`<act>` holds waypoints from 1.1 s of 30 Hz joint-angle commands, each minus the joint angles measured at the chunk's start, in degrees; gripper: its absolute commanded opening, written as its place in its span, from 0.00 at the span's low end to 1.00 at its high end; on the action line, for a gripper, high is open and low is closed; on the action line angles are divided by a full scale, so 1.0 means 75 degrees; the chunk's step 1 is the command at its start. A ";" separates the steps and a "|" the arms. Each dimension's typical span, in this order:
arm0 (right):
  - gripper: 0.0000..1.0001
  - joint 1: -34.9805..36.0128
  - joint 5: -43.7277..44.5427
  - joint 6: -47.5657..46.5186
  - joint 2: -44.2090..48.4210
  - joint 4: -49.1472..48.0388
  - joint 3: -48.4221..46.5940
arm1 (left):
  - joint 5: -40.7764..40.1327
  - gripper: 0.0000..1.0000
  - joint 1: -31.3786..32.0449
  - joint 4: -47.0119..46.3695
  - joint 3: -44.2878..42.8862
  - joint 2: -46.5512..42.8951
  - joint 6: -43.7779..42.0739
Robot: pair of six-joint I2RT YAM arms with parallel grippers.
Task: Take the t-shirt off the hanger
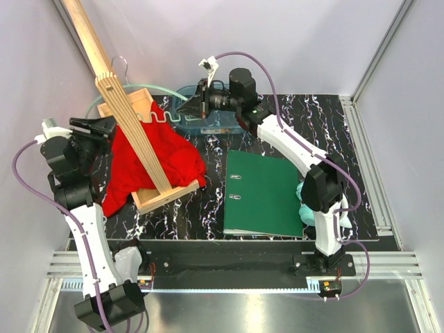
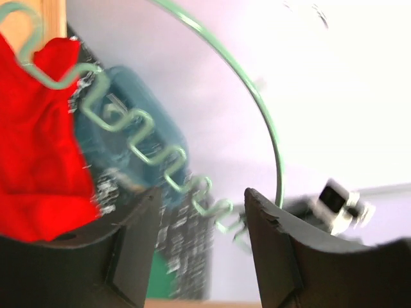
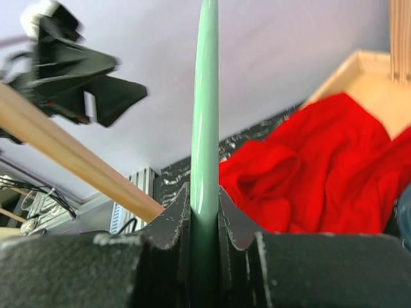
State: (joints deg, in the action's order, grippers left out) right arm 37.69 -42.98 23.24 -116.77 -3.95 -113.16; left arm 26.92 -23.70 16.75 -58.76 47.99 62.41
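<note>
The red t-shirt (image 1: 149,163) lies bunched over the wooden stand's base, off the hanger and well below its wavy bar (image 1: 164,116). The mint-green hanger (image 1: 142,88) stretches from the stand to my right gripper (image 1: 191,105), which is shut on its right end. The right wrist view shows the hanger (image 3: 207,96) pinched between the closed jaws (image 3: 205,199), with the shirt (image 3: 308,179) beyond. My left gripper (image 1: 94,127) is open and empty at the shirt's left side. In its view (image 2: 202,212) the wavy bar (image 2: 148,154) runs ahead of the jaws and the shirt (image 2: 38,160) sits left.
A tall slatted plywood stand (image 1: 132,118) leans across the back left. A blue translucent container (image 1: 208,123) sits under my right gripper. A green binder (image 1: 263,194) lies on the dark marbled mat, with a teal cloth (image 1: 305,211) by the right arm.
</note>
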 commanded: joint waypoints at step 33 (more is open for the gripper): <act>0.00 -0.0045 -0.1452 0.0686 0.1155 -0.2369 0.0991 | -0.2463 0.38 0.0441 -0.2246 -0.0169 0.1125 0.5214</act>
State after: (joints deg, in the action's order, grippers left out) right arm 37.58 -51.83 27.49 -112.84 -16.34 -105.43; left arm 11.73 -21.98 1.21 -56.77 55.29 101.01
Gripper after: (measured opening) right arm 0.183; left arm 0.397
